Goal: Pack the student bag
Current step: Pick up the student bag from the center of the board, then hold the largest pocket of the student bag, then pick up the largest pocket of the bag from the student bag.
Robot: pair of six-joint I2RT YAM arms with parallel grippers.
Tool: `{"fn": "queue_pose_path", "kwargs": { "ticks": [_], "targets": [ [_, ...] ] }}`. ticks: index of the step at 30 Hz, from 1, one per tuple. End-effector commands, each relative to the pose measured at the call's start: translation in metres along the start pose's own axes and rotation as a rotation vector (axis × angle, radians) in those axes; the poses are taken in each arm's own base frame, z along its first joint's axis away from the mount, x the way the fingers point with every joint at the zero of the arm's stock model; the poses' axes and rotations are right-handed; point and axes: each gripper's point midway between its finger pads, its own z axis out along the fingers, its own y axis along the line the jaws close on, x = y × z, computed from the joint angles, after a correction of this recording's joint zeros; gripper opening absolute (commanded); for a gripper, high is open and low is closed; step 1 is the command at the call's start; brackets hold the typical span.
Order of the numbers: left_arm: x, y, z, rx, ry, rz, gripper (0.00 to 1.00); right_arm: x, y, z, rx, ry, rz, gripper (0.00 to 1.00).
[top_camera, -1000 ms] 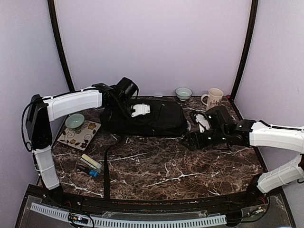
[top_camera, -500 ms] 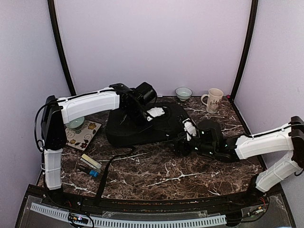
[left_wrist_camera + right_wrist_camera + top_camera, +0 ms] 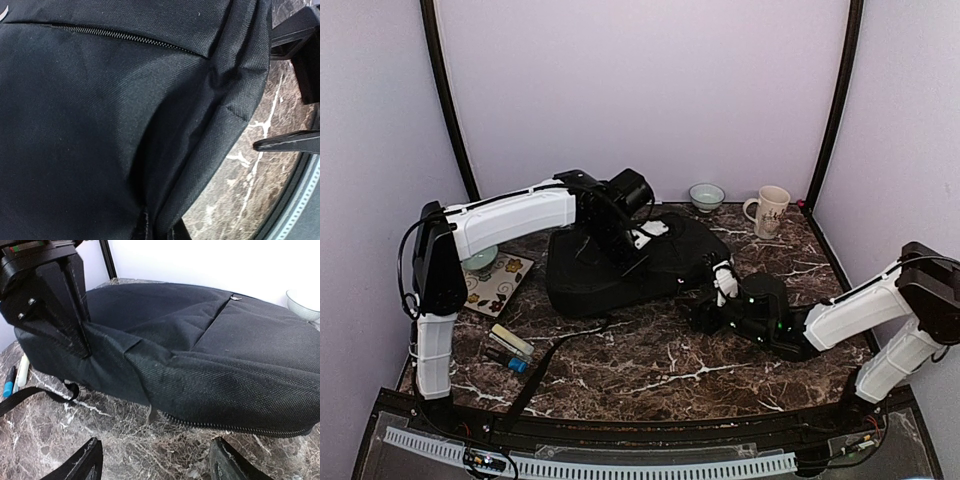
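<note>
- Table [image 3: 670, 370]: dark marble top. All the action is in the back-centre part.
- Student bag [image 3: 610, 280]: lies flat at back-centre, long axis running L–R across the table and slightly skewed. The right end sits closer to the right arm. The right wrist cam shows the near side wall bulging toward it.
- Strap [image 3: 545, 365]: trails off the bag's near-left side toward the front edge, well clear of both arms.
- Left gripper [image 3: 632, 250]: on top of the bag, about mid-length. Its jaws are closed tight on a pinch of top fabric, which the right wrist cam [image 3: 82, 342] shows as a raised fold under its tip. This arm is already on the bag, so it's the nearer one.
- Right gripper [image 3: 705, 312]: low over the marble at the bag's near-right corner. Its fingers [image 3: 87, 462] are spread wide w/ nothing between them, and there's no contact w/ the bag that I can see.
- Key relation: the bag is straight ahead of the right gripper and just beside it, w/ its side wall lying broadside across the approach. Prob. a short push fwd reaches it.
- Zipper [image 3: 225, 426]: runs along the bag's lower seam, parallel to the long axis, right in front of the open fingers. Its pull hangs at the left end of the visible teeth, so that's the end to go for.
- Judgement: the left arm looks to be holding the fabric up while the right goes for the seam. The risk is the fingers snagging loose cloth rather than the zip.
- Pens [image 3: 510, 350]: front-left on the table, well apart from the bag and not packed yet.
</note>
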Motion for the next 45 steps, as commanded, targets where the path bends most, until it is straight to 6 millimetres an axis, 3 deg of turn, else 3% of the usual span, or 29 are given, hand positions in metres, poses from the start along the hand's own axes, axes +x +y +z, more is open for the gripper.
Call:
{"fn": "queue_pose_path", "kwargs": {
  "ticks": [1,11,18,28,35,45],
  "targets": [
    [-0.019,-0.033,-0.024,0.133,-0.074,-0.069,0.00,-0.016,-0.003,0.001,0.025,-0.113,0.009,0.74],
    [-0.023,-0.048,-0.028,0.194,-0.081,-0.109,0.00,-0.014,-0.012,0.020,0.035,-0.173,0.046,0.77],
    [-0.015,-0.053,-0.026,0.191,-0.044,-0.120,0.00,-0.020,-0.013,0.025,0.020,-0.223,0.070,0.59],
    [-0.012,-0.054,-0.023,0.185,-0.026,-0.130,0.00,-0.034,-0.006,0.024,-0.017,-0.277,0.069,0.50],
    [-0.012,-0.054,-0.020,0.181,-0.023,-0.135,0.00,-0.039,-0.003,0.031,-0.018,-0.267,0.042,0.35],
    [-0.012,-0.046,-0.011,0.143,-0.009,-0.193,0.00,-0.046,0.005,0.026,-0.055,-0.257,0.042,0.18]
  ]
}}
